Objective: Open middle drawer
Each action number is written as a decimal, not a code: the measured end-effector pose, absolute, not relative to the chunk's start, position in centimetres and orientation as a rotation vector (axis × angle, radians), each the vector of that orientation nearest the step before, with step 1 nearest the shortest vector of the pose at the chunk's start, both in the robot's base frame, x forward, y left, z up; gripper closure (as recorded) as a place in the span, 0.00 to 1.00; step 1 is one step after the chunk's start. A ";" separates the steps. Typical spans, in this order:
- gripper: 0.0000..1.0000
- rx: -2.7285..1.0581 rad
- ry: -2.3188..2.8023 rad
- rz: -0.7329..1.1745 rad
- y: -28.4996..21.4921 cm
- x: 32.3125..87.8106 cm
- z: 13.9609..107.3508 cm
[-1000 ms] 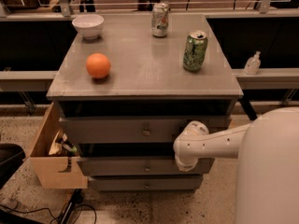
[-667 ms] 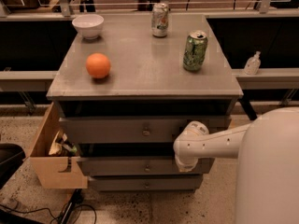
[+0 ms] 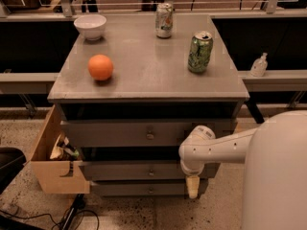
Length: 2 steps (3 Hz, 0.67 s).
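The grey cabinet (image 3: 144, 87) has three drawer fronts stacked one under another. The middle drawer (image 3: 120, 170) is the second one, a long flat grey front with a small round knob (image 3: 151, 172). It looks closed. My gripper (image 3: 193, 188) hangs down from the white arm (image 3: 199, 150) in front of the right end of the middle and bottom drawers, to the right of the knob and apart from it. The taller top drawer (image 3: 110, 134) and the thin bottom drawer (image 3: 129, 189) each have a knob as well.
On the cabinet top stand an orange (image 3: 100, 67), a white bowl (image 3: 90, 26), a silver can (image 3: 164, 19) and a green can (image 3: 200, 51). A wooden box (image 3: 53, 169) with clutter stands at the cabinet's left. A soap bottle (image 3: 259, 64) is on the right ledge. Cables (image 3: 72, 217) lie on the floor.
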<state>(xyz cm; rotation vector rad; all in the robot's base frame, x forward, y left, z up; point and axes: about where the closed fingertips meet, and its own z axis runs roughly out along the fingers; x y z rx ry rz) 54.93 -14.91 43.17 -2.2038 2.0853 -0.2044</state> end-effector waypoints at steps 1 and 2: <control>0.00 -2.204 2.085 -0.204 -14.9 54.9 43.2; 0.17 -2.205 2.087 -0.202 -14.9 54.8 43.0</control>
